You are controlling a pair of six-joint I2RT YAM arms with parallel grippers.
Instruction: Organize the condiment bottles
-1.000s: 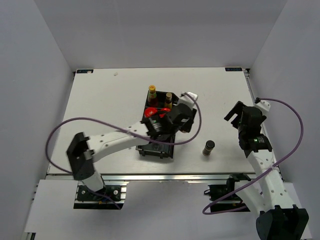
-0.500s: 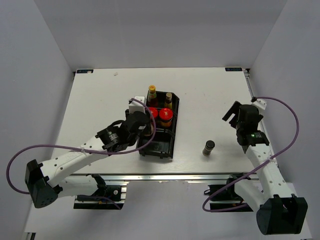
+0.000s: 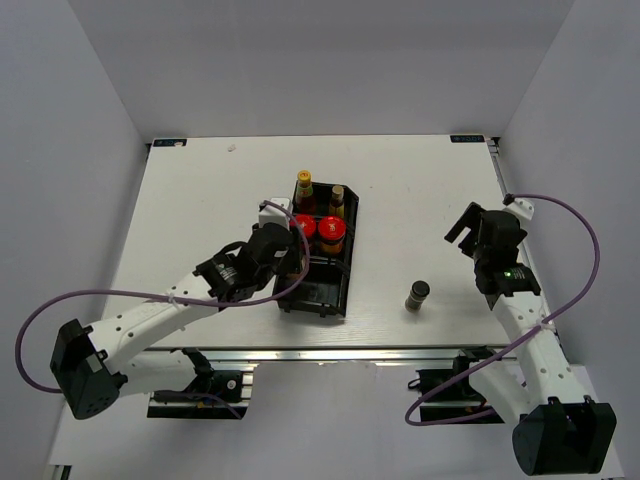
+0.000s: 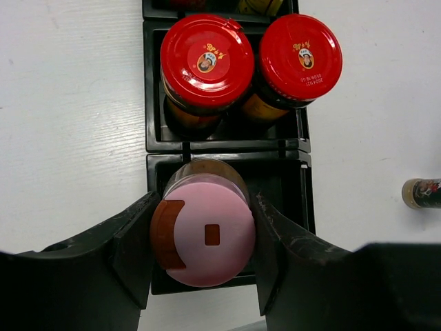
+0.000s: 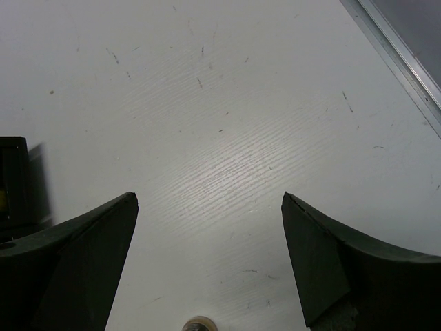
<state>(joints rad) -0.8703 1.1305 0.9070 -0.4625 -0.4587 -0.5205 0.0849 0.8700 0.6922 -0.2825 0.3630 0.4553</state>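
Pink-capped bottle (image 4: 207, 238), round smooth lid, clamped by left claw (image 4: 204, 231); right claw (image 5: 208, 203) spread wide.

Brown glass bottle with pink plastic cap (image 4: 207, 238), cap marked rust-brown; two glass jars with glossy red lids (image 4: 207, 61), each bearing a small printed emblem; black three-compartment plastic bin (image 4: 234, 147); white, faintly wood-grained surface (image 4: 69, 124).

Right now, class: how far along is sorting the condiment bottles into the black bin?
Done: two slim brown bottles sit in the far compartment of the bin, two red-lidded jars in the middle. In hand: the left gripper clasps the pink-capped bottle at the near compartment. Left: the black-capped bottle stands on the table, right gripper open.
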